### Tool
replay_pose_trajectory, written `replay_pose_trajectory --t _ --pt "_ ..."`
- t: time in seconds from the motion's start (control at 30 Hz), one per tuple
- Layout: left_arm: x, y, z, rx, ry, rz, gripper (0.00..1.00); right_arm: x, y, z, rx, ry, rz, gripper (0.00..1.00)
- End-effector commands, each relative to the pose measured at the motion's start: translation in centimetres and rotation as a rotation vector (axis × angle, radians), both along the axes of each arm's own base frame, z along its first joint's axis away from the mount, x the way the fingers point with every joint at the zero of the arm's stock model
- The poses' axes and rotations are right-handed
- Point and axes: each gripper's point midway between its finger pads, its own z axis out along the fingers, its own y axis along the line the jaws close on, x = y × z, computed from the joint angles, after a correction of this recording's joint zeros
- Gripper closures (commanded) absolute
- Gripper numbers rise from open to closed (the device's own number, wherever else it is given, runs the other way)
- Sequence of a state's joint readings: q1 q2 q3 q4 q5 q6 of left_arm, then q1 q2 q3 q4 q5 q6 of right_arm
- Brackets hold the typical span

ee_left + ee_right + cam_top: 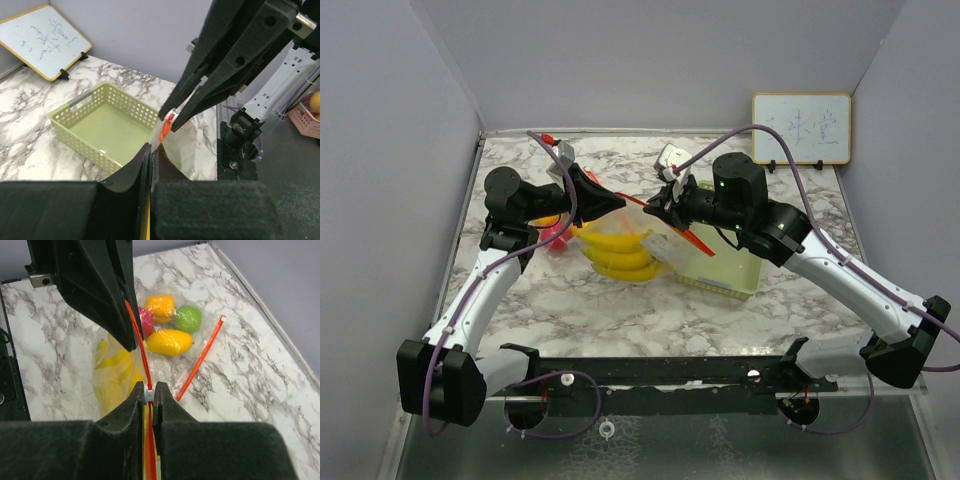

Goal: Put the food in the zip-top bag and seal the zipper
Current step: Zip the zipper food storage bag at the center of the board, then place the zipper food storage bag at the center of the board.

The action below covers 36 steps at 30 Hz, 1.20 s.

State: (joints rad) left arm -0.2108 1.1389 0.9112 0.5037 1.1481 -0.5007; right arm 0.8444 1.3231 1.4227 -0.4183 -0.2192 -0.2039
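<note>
The clear zip-top bag (625, 250) hangs between my grippers with its red zipper (141, 347) stretched taut. Yellow bananas (114, 377) fill its lower part. An orange (161, 307), a green apple (188, 318), a red-pink fruit (145, 322) and a yellow piece (169, 341) lie behind clear plastic on the table. My left gripper (618, 204) (151, 147) is shut on the zipper's end. My right gripper (667, 208) (149, 389) is shut on the white zipper slider (149, 392), close to the left fingers (112, 305).
The pale green mesh tray (80, 106) (745, 275) stands just right of the bag. A loose-looking red strip (200, 357) lies on the marble beside the fruits. A small whiteboard (801, 128) leans on the back wall at the right.
</note>
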Motion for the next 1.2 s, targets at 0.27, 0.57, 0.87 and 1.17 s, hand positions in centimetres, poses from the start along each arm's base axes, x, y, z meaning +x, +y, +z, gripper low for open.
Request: replay_pose_trajectory --t 0.27,0.57,0.87,1.17 --pt "7.6 5.0 1.5 0.023 -0.008 0.466 1.0 -3.2 -8.1 -7.9 -0.135 0.239 -0.228 0.98" --pt "8.7 5.0 0.4 0.007 0.082 0.461 1.0 -4.5 -11.1 -10.2 -0.15 0.294 -0.334 0.98" --pt "9.8 4.5 -2.0 0.036 0.231 0.428 1.0 -1.3 -9.9 -8.8 -0.143 0.294 -0.436 0.38" --pt "12.3 5.2 -6.3 0.135 0.471 0.515 0.01 0.7 -8.3 -5.8 -0.066 0.328 -0.506 0.0"
